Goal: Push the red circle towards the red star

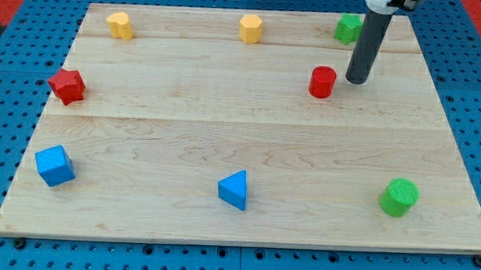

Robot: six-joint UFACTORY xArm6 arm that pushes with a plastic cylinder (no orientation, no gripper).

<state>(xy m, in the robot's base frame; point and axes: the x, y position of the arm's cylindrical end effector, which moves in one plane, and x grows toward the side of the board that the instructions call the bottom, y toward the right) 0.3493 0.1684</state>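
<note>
Hiding green block (348,27): rod above my tip (357,79).

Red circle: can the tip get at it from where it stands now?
Probably yes. My tip stands just to the view's right of the red circle, with only bare board between them. The red star lies far off to the view's left.
</note>
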